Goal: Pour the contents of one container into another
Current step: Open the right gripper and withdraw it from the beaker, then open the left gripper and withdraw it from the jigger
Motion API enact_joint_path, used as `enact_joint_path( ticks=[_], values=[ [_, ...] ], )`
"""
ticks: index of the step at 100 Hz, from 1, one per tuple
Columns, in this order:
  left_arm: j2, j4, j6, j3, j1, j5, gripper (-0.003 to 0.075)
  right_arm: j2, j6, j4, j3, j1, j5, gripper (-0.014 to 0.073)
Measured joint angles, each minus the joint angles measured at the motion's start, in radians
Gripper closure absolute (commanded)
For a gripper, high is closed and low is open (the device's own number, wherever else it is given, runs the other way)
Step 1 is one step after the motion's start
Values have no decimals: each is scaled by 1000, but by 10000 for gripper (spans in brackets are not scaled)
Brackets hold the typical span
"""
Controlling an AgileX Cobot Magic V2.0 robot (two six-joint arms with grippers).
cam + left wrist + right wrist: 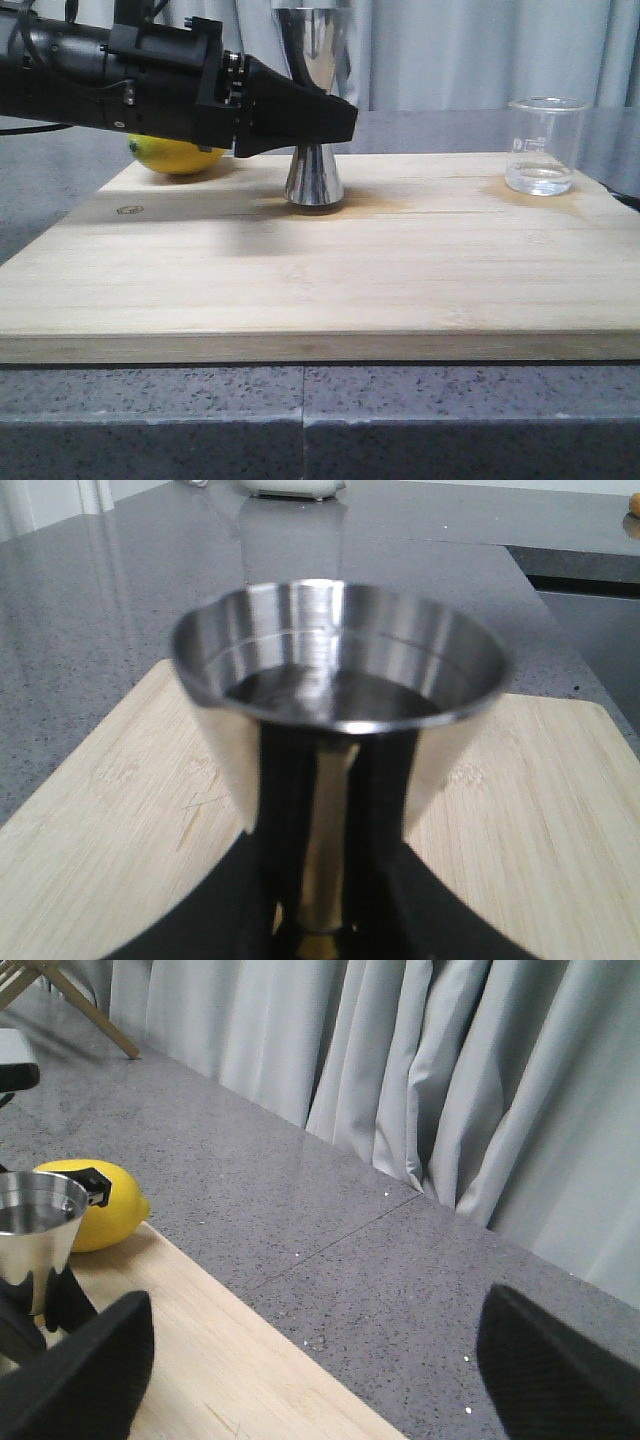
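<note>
Nearest me is the grey speckled stone surface [300, 420], and on it a pale bamboo board [320, 290] with a fine, straight grain. Everything I care about stands on the far half of that board.

On my left side the left gripper [330, 122] reaches in level from the left, and its black fingers sit either side of the jigger [313, 180] at the narrow waist. In the left wrist view the fingers flank the gold band, clamped on it as far as I can judge. The jigger [335, 670] stands upright, its long axis vertical, foot flat on the board. It is polished steel, hourglass in shape, mirror-bright, and its upper cup looks to hold some dark, reflective liquid.

The beaker [545, 145] stands upright well apart to the right, near the board's far right corner. It is clear glass, cylindrical, with a pouring lip, and a little clear liquid lies at its bottom. The right arm is the nearer one to it.

The right gripper [310, 1370] has its jaws wide apart with nothing between them. Its padded black fingers [80, 1375] frame bare board and stone, and the beaker is not in that view.

Farthest back, behind the left arm, a yellow lemon [178, 155] rests at the board's rear edge, with grey curtains [420, 1080] beyond.
</note>
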Motion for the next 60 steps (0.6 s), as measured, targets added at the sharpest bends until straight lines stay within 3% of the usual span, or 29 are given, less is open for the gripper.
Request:
enact_joint_path(
  ticks=[60],
  values=[
    [43,-17,7,-5,0,24,622,0,0,-2,0,0,-1,-1]
  ],
)
